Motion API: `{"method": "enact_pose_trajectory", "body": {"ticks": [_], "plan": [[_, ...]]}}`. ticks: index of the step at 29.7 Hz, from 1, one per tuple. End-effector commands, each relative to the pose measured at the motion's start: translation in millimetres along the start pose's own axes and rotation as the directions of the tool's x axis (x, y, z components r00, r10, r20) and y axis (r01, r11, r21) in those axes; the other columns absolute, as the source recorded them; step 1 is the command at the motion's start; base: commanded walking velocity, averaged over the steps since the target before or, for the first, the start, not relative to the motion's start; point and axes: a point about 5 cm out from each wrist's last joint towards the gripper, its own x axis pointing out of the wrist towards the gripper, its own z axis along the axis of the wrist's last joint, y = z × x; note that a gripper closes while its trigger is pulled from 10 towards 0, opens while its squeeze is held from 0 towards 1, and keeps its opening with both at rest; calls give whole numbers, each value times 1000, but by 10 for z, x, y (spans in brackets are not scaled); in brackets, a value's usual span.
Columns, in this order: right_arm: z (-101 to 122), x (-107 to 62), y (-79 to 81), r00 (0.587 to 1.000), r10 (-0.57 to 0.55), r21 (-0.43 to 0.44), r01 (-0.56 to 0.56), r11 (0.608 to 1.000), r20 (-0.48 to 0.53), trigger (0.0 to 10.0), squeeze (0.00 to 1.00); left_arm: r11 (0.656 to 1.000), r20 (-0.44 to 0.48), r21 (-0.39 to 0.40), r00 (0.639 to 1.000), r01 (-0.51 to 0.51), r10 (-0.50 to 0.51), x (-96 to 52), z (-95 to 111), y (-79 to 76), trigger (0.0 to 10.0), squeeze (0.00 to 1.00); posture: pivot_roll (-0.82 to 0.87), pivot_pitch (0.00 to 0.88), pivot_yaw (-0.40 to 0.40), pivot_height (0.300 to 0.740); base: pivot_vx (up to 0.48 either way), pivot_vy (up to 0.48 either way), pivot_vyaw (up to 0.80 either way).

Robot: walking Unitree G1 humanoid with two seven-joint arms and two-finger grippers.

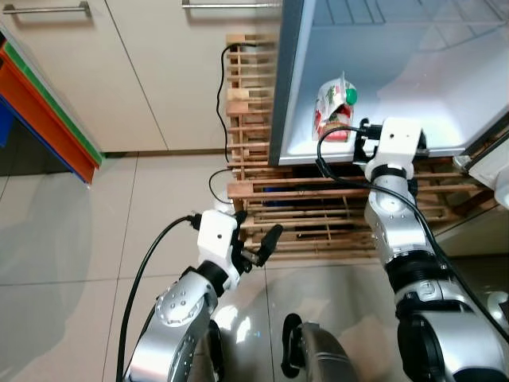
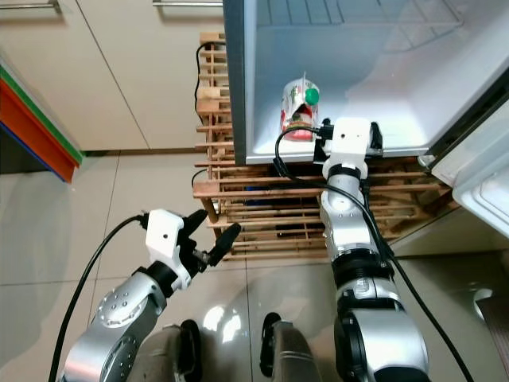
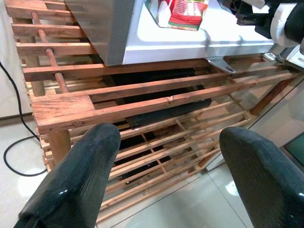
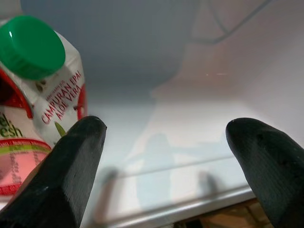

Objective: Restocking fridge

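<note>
A red and white juice carton (image 1: 333, 110) with a green cap stands upright on the white floor of the open fridge (image 1: 413, 72), near its front left corner. My right gripper (image 4: 166, 166) is open at the fridge's front edge, just right of the carton (image 4: 33, 109) and apart from it, nothing between its fingers. My left gripper (image 1: 258, 239) is open and empty, held low over the tiled floor in front of the wooden rack (image 3: 123, 104).
The fridge sits on a slatted wooden rack (image 1: 318, 207). A black cable (image 1: 223, 103) runs down beside it. Cream cabinet doors (image 1: 159, 72) stand behind, coloured boards (image 1: 48, 111) lean at the left, and the fridge door (image 1: 489, 159) hangs open at the right.
</note>
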Motion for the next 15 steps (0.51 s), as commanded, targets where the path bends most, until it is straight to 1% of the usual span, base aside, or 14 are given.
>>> {"method": "enact_pose_trajectory", "body": {"ticks": [1,6,11,15], "plan": [[-54,21,-31,999,-4,0,4,1000,-39,10000,0,1000,-19,-2,1000,11,-11,-26,-48,-27,10000,0,189,262,-12,740,0,0,0],[-30,101,37,996,26,-1,-26,1000,-83,10000,0,1000,-20,0,1000,8,-8,-33,-44,-27,10000,0,204,263,-21,740,0,0,0],[3,126,106,994,60,-6,-61,998,-90,10000,0,1000,-21,-1,1000,3,-3,-43,-49,-34,10000,0,210,263,-25,740,0,0,0],[44,140,219,988,125,-20,-127,992,-91,10000,0,1000,-22,-6,1000,2,-2,-53,-56,-51,10000,0,214,265,-30,740,0,0,0]]}}
